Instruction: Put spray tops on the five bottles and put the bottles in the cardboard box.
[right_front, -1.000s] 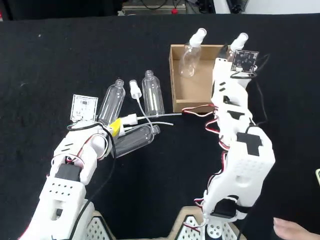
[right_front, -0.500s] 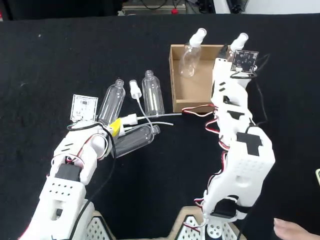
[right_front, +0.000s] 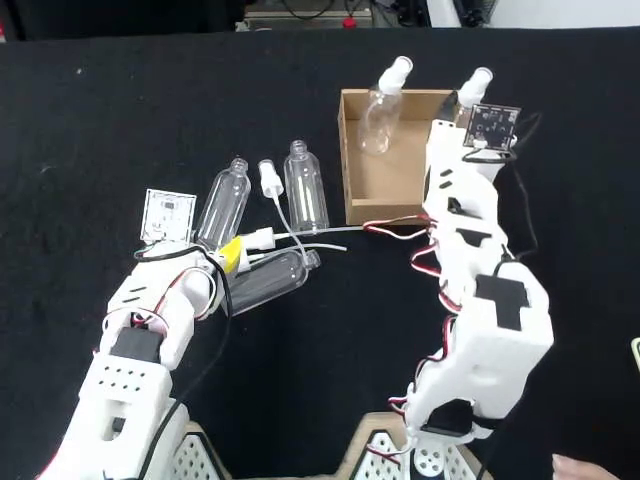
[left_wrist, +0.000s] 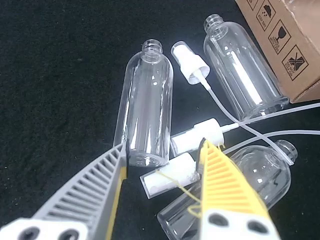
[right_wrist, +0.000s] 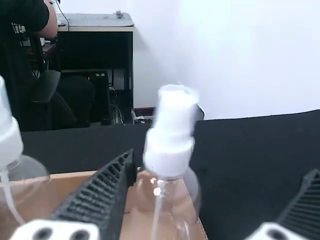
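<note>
Step in hand: boxing. The right gripper (right_wrist: 222, 167) stands released around a capped bottle (right_wrist: 169, 135) at the cardboard box (right_front: 385, 185) corner. The left gripper (left_wrist: 164, 150) (jaws spread) hangs over a loose spray top (left_wrist: 167, 178); the next move calls for grasping it.

A black cloth covered the tabletop (right_front: 120, 100) from edge to edge. Beyond its far edge, the high view showed a tangle of cables (right_front: 300, 12) and a pale strip of surface (right_front: 570, 10) at the corner. In the right wrist view a plain white wall (right_wrist: 240, 50) rose behind the tabletop, evenly lit. Against it stood a dark desk (right_wrist: 100, 40) with a grey top, with what looked like a dark chair (right_wrist: 47, 95) beside it.
</note>
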